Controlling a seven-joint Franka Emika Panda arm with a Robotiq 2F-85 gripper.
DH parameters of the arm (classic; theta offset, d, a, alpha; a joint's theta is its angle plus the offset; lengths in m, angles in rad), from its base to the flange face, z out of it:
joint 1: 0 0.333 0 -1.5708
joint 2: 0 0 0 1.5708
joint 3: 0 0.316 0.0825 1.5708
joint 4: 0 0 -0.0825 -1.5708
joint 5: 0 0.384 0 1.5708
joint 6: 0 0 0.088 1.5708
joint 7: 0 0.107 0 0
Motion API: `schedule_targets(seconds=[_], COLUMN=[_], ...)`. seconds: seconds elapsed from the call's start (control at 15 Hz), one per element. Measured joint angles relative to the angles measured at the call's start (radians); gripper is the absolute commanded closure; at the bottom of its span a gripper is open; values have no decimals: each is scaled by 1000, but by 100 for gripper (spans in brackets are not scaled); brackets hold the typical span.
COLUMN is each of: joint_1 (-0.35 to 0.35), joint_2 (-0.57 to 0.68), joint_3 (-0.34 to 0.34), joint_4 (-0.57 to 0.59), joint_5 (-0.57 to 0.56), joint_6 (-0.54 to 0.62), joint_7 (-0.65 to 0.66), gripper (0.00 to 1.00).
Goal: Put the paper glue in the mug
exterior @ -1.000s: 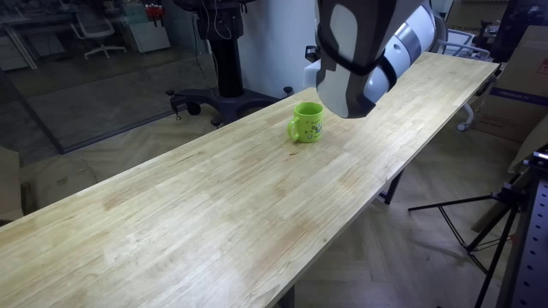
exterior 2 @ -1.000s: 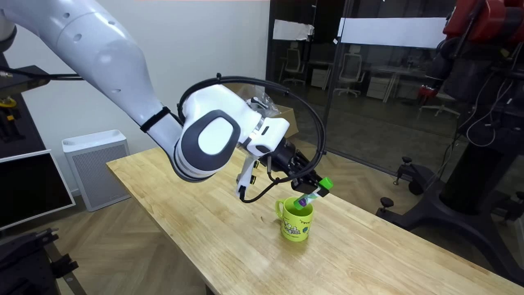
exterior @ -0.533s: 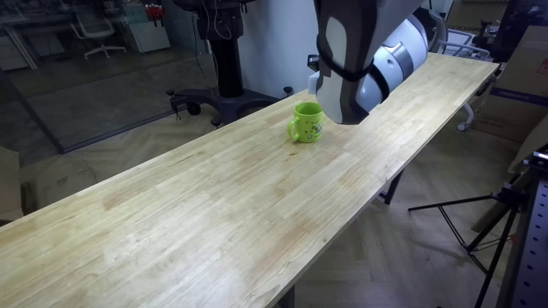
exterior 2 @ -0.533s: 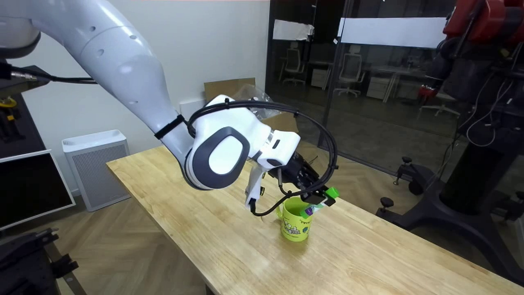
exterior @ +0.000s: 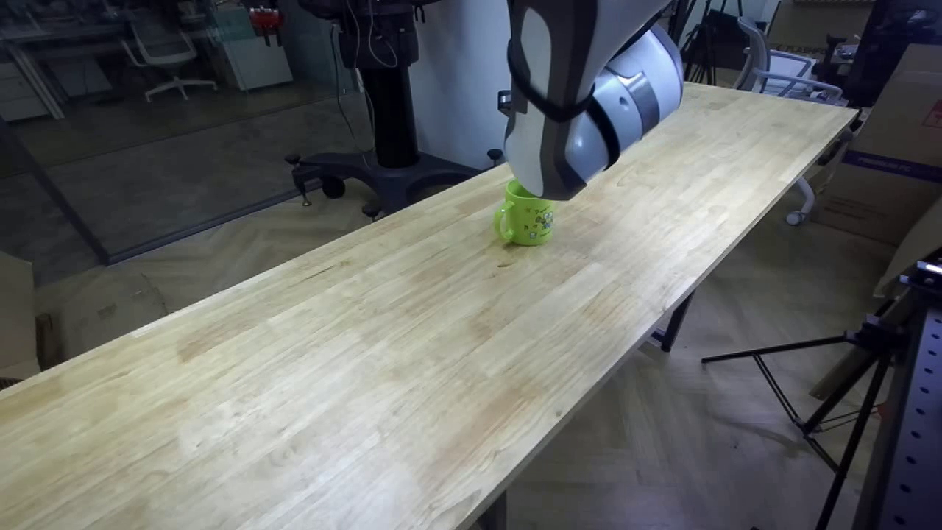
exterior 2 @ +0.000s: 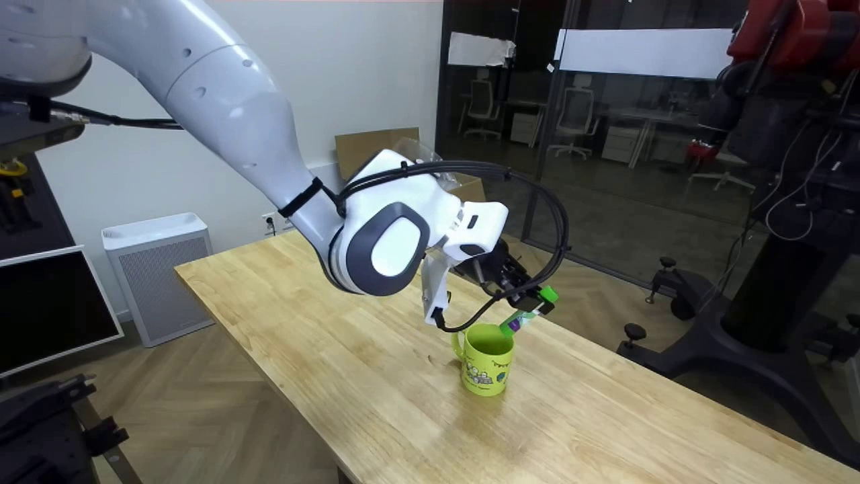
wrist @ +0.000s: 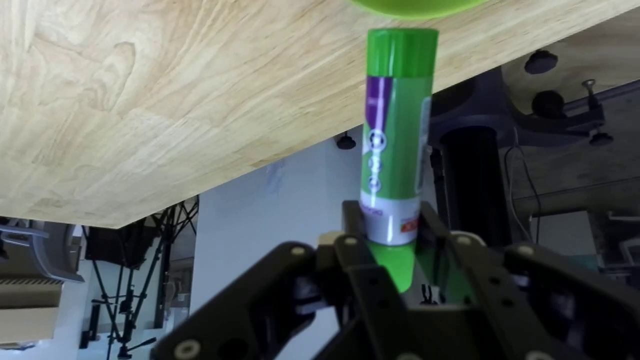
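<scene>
The lime-green mug [exterior: 526,221] stands upright on the wooden table, and it shows whole in an exterior view [exterior 2: 485,373]. Its edge [wrist: 422,7] shows at the top of the wrist view. The glue stick [wrist: 397,145] is green, purple and white. My gripper [wrist: 391,220] is shut on it near one end. In an exterior view my gripper [exterior 2: 537,306] is above and right of the mug, and the glue stick [exterior 2: 514,324] slants down-left. Its lower end appears beside the mug's right rim; whether over or behind it I cannot tell. The arm hides the gripper in an exterior view.
The wooden tabletop [exterior: 353,331] is long, with its edge close behind the mug. A dark wheeled stand [exterior 2: 759,329] is beyond that edge. A cardboard box [exterior 2: 369,148] stands past the table's far end. A black cable loops around the wrist.
The arm has shifted right in the view that shows the glue stick. The gripper first dipped, then rose slightly, and the stick's lower end moved from the mug's mouth to its right rim.
</scene>
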Motion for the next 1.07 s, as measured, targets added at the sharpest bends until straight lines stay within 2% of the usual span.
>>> schedule_targets(seconds=[0.33, 1.07], joint_1=[-37, -25], joint_2=[-1, -1], joint_3=[66, 67], joint_4=[59, 54], joint_5=[29, 39], joint_6=[0, 0], joint_7=[-44, -38], gripper=[93, 93])
